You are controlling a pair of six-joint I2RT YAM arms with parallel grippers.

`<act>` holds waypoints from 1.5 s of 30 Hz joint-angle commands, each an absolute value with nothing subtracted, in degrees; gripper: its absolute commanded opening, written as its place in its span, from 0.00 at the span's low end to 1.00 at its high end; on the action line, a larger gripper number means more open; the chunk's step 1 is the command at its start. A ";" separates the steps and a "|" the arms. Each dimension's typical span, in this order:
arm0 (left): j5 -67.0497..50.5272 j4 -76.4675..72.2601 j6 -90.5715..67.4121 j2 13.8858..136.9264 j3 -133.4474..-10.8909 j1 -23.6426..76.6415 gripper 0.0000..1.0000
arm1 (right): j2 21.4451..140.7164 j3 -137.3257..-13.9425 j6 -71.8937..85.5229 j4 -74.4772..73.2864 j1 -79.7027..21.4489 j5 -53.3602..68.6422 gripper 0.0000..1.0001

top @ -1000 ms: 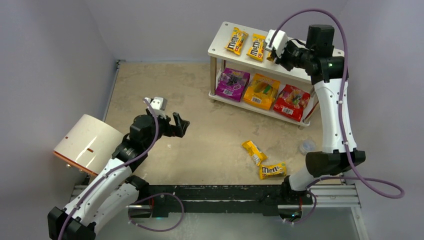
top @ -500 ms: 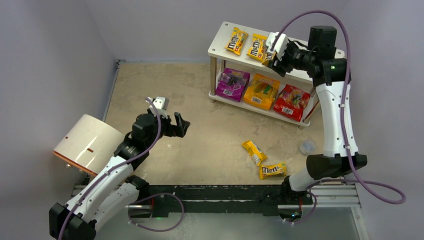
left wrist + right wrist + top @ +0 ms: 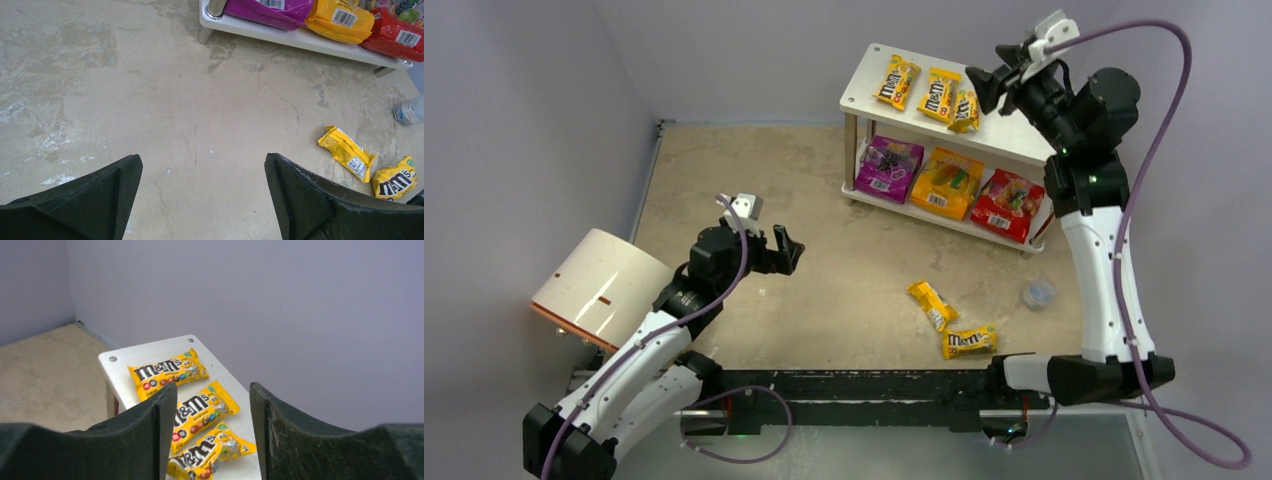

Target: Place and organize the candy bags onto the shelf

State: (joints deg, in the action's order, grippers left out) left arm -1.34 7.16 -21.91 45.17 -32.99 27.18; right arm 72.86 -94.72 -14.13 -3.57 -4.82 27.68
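The shelf [image 3: 864,95] stands at the back right. Three yellow M&M's packets [image 3: 897,80] [image 3: 937,94] [image 3: 965,110] lie side by side on its top board. Below sit the purple bag [image 3: 889,167], orange bag [image 3: 946,182] and red bag [image 3: 1008,204]. My right gripper [image 3: 981,88] hovers open above the top board, right of the third packet [image 3: 210,452], holding nothing. Two more yellow packets [image 3: 932,304] [image 3: 969,341] lie on the floor. My left gripper [image 3: 786,250] hangs open and empty over the bare floor [image 3: 202,159], well left of those packets [image 3: 346,151] [image 3: 395,181].
A white-and-tan cylinder [image 3: 599,288] lies at the left, beside the left arm. A small clear round object [image 3: 1037,293] rests on the floor right of the loose packets, near the right arm. Purple walls close in the back and both sides.
My right gripper has opened, left the third yellow packet on the top board, and lifted up and back to the right. The left arm has stayed still.
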 commanded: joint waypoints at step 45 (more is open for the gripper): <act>-1.08 6.55 -21.27 45.09 -35.07 27.33 1.00 | 86.09 -86.39 -9.06 7.42 -2.99 26.35 0.45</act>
